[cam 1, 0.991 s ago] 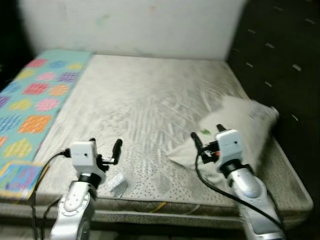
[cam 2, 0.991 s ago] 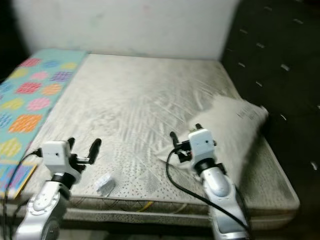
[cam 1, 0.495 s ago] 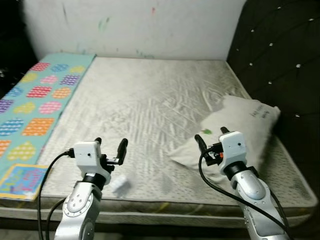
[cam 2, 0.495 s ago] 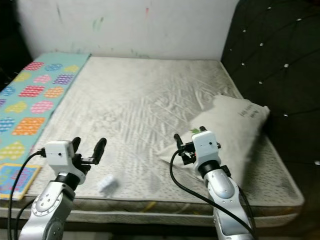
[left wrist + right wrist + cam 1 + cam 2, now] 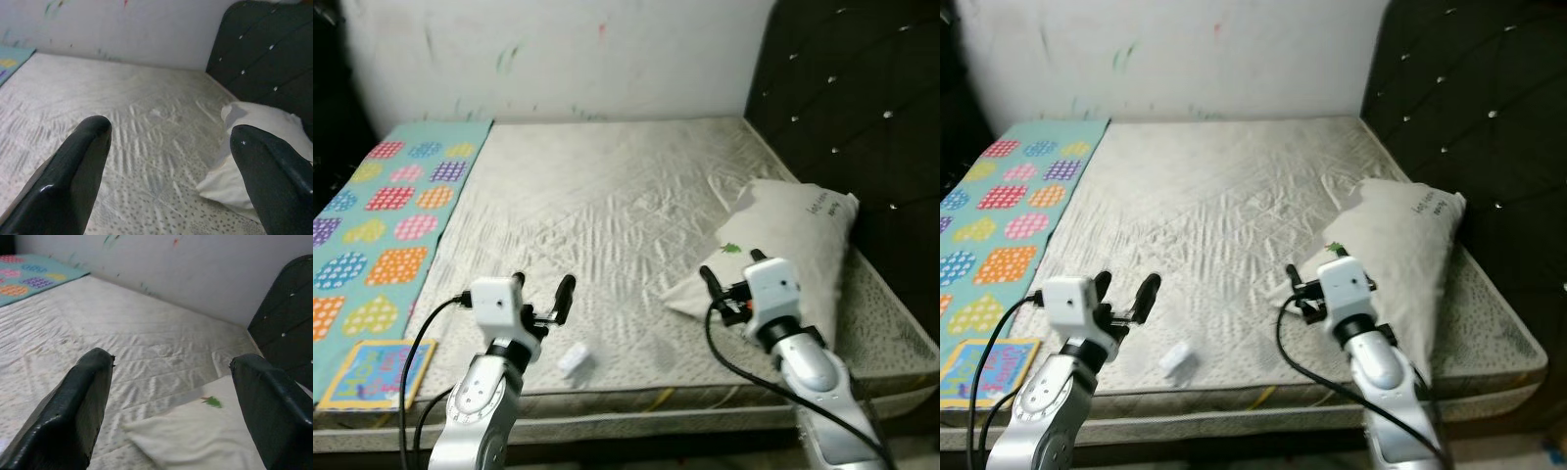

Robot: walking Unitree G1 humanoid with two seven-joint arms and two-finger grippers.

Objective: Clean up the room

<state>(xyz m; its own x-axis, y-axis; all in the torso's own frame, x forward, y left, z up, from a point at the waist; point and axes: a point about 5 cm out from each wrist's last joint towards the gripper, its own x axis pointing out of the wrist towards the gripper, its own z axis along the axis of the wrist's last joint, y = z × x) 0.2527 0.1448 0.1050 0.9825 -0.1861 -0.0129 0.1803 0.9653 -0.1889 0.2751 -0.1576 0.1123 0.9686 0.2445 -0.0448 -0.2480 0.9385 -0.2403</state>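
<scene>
A bare grey mattress (image 5: 607, 206) lies in front of me. On its right side rests a white pillow (image 5: 793, 245) with a small green mark, against the black headboard. A small white crumpled object (image 5: 575, 360) sits near the mattress's front edge. My left gripper (image 5: 543, 289) hovers open just left of and above that object, holding nothing. My right gripper (image 5: 731, 269) is open over the pillow's near corner, also holding nothing. The left wrist view looks between the fingertips (image 5: 83, 147) to the pillow (image 5: 254, 127); the right wrist view shows the pillow (image 5: 195, 431) below.
A turquoise mat (image 5: 382, 215) with coloured squares runs along the mattress's left side. A colourful flat book (image 5: 377, 372) lies at its near end. The black tufted headboard (image 5: 842, 88) stands on the right, a marked white wall (image 5: 558, 59) behind.
The whole picture has shifted and sharpened, so the camera moved; the bed's near part now sits a little further right in view. Both arms keep the same pose with open fingers.
</scene>
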